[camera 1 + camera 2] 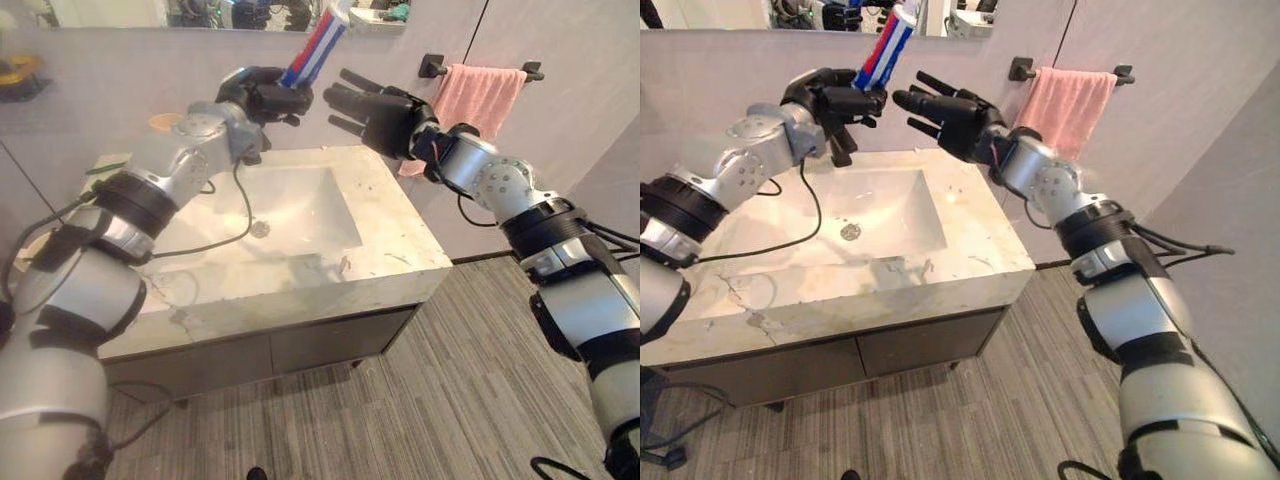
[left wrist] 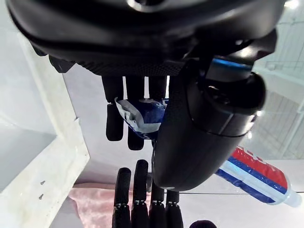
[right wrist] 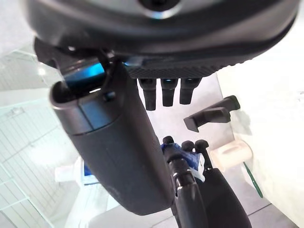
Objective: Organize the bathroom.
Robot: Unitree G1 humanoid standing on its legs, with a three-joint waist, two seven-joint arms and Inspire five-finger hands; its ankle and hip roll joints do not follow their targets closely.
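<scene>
A red, white and blue striped toothpaste tube [image 1: 318, 50] sticks up in front of the mirror, above the back edge of the sink. My left hand [image 1: 262, 95] is shut on its lower end; the wrist view has the fingers and thumb [image 2: 199, 118] curled round the crimped end, with the tube [image 2: 256, 173] reaching past them. My right hand [image 1: 385, 115] hangs open just to the right of it, straight fingers pointing at the left hand, a small gap between them. It holds nothing.
Below the hands lies a white marble counter [image 1: 400, 235] with a square basin [image 1: 290, 210] and a black faucet [image 1: 840, 150]. A pink towel [image 1: 480, 100] hangs on a wall bar at the right. A beige cup [image 1: 165, 120] stands at the back left.
</scene>
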